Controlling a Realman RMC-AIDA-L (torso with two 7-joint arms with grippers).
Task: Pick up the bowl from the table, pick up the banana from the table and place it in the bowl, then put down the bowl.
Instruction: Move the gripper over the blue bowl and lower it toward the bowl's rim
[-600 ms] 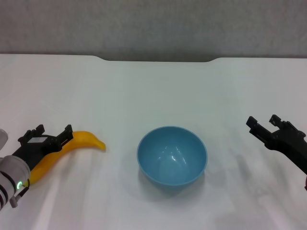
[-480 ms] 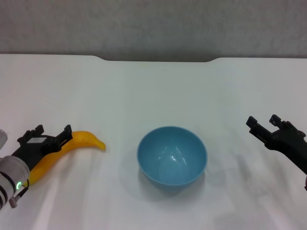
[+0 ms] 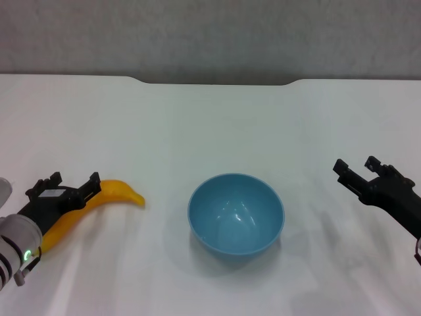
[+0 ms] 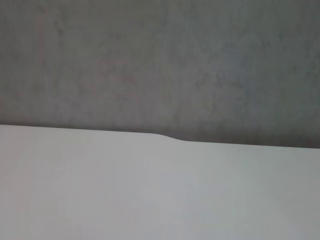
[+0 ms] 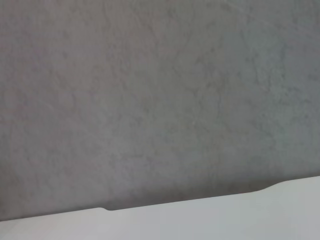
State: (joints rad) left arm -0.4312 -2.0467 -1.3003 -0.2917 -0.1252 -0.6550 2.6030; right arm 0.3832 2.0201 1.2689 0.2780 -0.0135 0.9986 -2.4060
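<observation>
Sitting upright mid-tabletop [image 3: 197, 118], bowl [image 3: 236, 213] untouched. Banana [image 3: 99, 200] lies to its left, partly under left pincer [image 3: 66, 185], fingers spread. Right pincer [image 3: 358, 169], spread, hovers well right of bowl. Risk: glossy rim slipping from a shallow pinch; banana overhanging, tipping out.

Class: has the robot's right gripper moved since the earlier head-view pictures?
Yes, slightly: the right gripper has edged left toward the glossy light blue bowl, which sits unmoved on the white table.

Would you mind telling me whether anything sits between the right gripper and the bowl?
Nothing visible does. Only bare table lies between the right gripper and the bowl; the banana is on the bowl's other side.
</observation>
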